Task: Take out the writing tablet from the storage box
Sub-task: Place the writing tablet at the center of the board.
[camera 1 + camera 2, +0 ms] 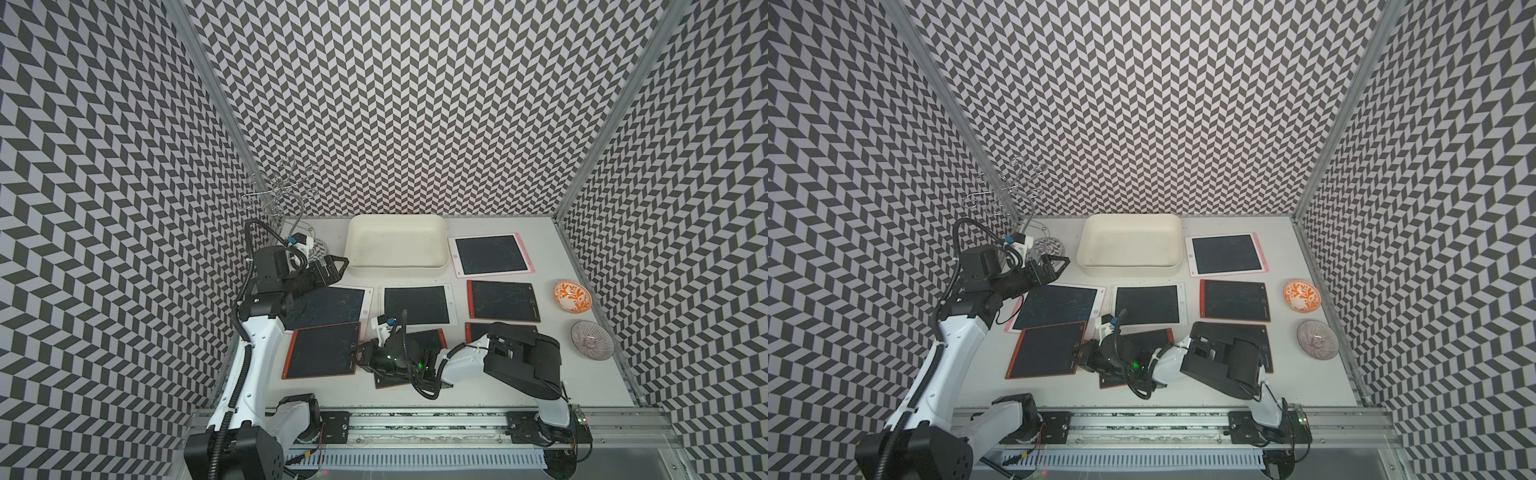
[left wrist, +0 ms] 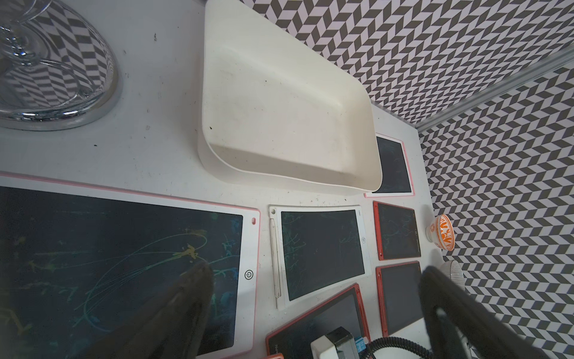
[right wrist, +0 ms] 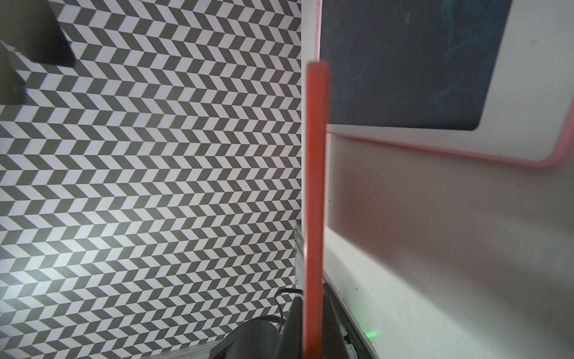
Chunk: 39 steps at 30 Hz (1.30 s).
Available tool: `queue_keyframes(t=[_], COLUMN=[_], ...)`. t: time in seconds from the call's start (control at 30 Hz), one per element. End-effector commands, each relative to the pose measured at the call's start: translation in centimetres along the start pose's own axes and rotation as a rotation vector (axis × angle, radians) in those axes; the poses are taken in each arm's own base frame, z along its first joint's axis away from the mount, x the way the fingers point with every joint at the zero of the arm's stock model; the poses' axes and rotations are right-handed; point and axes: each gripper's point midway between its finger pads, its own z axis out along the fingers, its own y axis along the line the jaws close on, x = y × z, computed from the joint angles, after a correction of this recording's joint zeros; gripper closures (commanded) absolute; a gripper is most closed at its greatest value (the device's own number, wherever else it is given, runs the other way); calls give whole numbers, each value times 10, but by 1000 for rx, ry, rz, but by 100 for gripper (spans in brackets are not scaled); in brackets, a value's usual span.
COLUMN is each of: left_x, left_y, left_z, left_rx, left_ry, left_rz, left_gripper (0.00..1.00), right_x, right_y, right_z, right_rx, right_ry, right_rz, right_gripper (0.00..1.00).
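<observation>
Our right gripper (image 1: pixel 356 352) clamps a red-framed, dark-screened writing tablet (image 1: pixel 320 351) by its edge.
The tablet is well apart from the cream-white rectangular plastic storage box (image 1: pixel 395 243), which lies just past our left gripper (image 1: pixel 334 270), spread wide and holding nothing. Close by those left fingers (image 2: pixel 186 310) a pink-rimmed white tablet (image 2: pixel 124 248) bears a power symbol; finer print is unreadable.

Bright even light; soft shadows; wide-angle bowing at edges; near objects blurred in wrist views.
</observation>
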Motion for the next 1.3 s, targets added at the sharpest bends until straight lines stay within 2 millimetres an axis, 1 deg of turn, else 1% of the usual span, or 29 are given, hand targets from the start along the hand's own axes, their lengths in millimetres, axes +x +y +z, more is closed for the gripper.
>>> queue_keyframes(t=[0.0, 0.2, 0.4, 0.47, 0.57, 0.67, 0.73, 0.77, 0.87, 0.97, 1.1, 1.17, 1.27], left_x=[-6, -2, -2, -3, -1, -1, -1, -1, -1, 0, 0, 0, 1], left_y=[-5, -2, -1, -2, -1, -1, -1, -1, -1, -1, 0, 0, 1], left_z=[0, 2, 3, 2, 2, 2, 2, 2, 2, 2, 2, 2, 2], left_rx=[17, 14, 10, 11, 8, 6, 7, 7, 10, 8, 5, 5, 2], left_ry=[-33, -30, -33, -34, -33, -33, -32, -32, -33, -32, -31, -31, -31], left_rz=[30, 28, 29, 30, 30, 29, 29, 26, 28, 28, 26, 25, 24], left_gripper=[1, 1, 1, 1, 1, 1, 1, 1, 1, 1, 1, 1, 1], right_x=[7, 19, 25, 25, 27, 29, 30, 30, 29, 27, 25, 23, 20], right_y=[13, 1, -4, -5, -7, -10, -13, -13, -16, -14, -18, -18, -20], right_z=[10, 21, 27, 28, 28, 29, 29, 29, 27, 25, 22, 20, 17], right_rx=[-46, -24, -12, -11, 0, 8, 22, 24, 26, 36, 70, 82, 91], right_ry=[-4, 18, 30, 35, 39, 42, 43, 44, 38, 26, 11, 2, -11], right_rz=[8, 27, 30, 31, 33, 36, 37, 37, 43, 39, 33, 31, 32], right_gripper=[100, 100, 100, 98, 88, 80, 71, 69, 67, 58, 47, 38, 29])
